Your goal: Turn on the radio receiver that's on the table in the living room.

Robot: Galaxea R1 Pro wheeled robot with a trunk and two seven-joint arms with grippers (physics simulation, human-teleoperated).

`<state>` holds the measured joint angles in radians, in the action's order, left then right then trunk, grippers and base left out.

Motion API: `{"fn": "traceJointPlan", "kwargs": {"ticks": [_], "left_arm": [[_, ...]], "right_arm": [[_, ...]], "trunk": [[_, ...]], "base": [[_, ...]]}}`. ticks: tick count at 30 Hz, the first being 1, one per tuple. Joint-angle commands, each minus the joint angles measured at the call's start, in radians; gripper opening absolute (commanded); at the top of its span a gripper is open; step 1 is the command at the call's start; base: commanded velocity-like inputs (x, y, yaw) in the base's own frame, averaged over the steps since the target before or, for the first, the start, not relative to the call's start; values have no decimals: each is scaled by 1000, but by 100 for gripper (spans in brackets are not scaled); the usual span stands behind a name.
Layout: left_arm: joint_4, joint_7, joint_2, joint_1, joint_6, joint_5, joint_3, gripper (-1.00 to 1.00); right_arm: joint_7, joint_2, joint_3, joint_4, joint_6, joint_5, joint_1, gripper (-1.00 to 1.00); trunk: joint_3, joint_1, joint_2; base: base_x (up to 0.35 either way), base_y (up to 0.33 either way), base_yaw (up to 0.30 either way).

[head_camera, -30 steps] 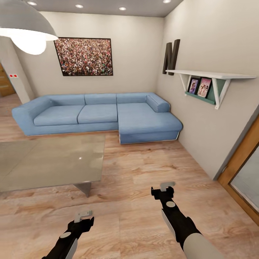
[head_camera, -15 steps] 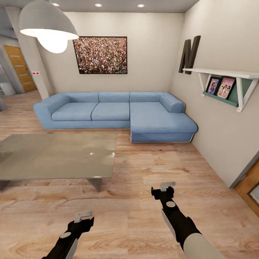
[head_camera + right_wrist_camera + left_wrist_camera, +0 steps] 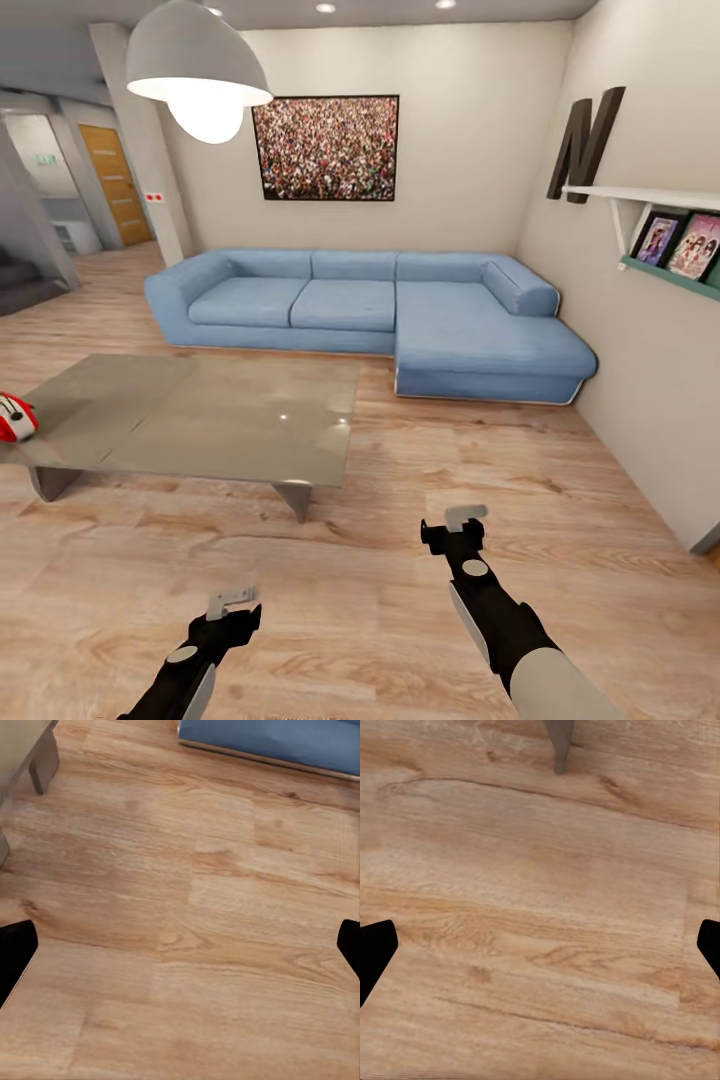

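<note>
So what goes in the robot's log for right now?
radio receiver: on table, far-left edge | left end effector: open, empty | right end effector: open, empty

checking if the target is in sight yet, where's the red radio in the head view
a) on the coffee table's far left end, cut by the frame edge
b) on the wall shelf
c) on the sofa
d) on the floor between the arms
a: the radio receiver sits on the left end of the table, partly cut off by the picture's edge.

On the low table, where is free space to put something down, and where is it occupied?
The table top is bare from its sofa-side edge to the near edge. The radio receiver sits at its far left end, at the picture's border. Both grippers, left and right, hang over open floor.
</note>
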<state>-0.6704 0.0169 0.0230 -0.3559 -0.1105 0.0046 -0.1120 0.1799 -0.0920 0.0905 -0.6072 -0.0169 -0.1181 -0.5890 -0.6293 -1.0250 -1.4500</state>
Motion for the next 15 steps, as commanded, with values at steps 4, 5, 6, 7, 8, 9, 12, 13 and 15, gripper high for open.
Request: {"fn": "traceJointPlan", "kwargs": {"ticks": [4, 5, 6, 7, 8, 9, 12, 13, 15], "left_arm": [[0, 0, 0, 0, 0, 0, 0, 100], [1, 0, 0, 0, 0, 0, 0, 100], [1, 0, 0, 0, 0, 0, 0, 100], [1, 0, 1, 0, 0, 0, 0, 100], [1, 0, 1, 0, 0, 0, 0, 100], [1, 0, 1, 0, 0, 0, 0, 100], [2, 0, 3, 0, 0, 0, 1, 100], [2, 0, 3, 0, 0, 0, 1, 100], [2, 0, 3, 0, 0, 0, 1, 100]], "right_arm": [[0, 0, 0, 0, 0, 0, 0, 100], [0, 0, 0, 0, 0, 0, 0, 100], [0, 0, 0, 0, 0, 0, 0, 100], [0, 0, 0, 0, 0, 0, 0, 100], [0, 0, 0, 0, 0, 0, 0, 100], [1, 0, 0, 0, 0, 0, 0, 100], [1, 0, 0, 0, 0, 0, 0, 100], [1, 0, 0, 0, 0, 0, 0, 100], [1, 0, 0, 0, 0, 0, 0, 100]], "trunk": [[-3, 0, 0], [-4, 0, 0], [-5, 0, 0], [-6, 0, 0], [-7, 0, 0], [-8, 0, 0], [-10, 0, 0], [-11, 0, 0], [-13, 0, 0]], "base": [[0, 0, 240], [0, 0, 240], [0, 0, 240], [0, 0, 240], [0, 0, 240], [0, 0, 240], [0, 0, 240], [0, 0, 240], [0, 0, 240]]}}
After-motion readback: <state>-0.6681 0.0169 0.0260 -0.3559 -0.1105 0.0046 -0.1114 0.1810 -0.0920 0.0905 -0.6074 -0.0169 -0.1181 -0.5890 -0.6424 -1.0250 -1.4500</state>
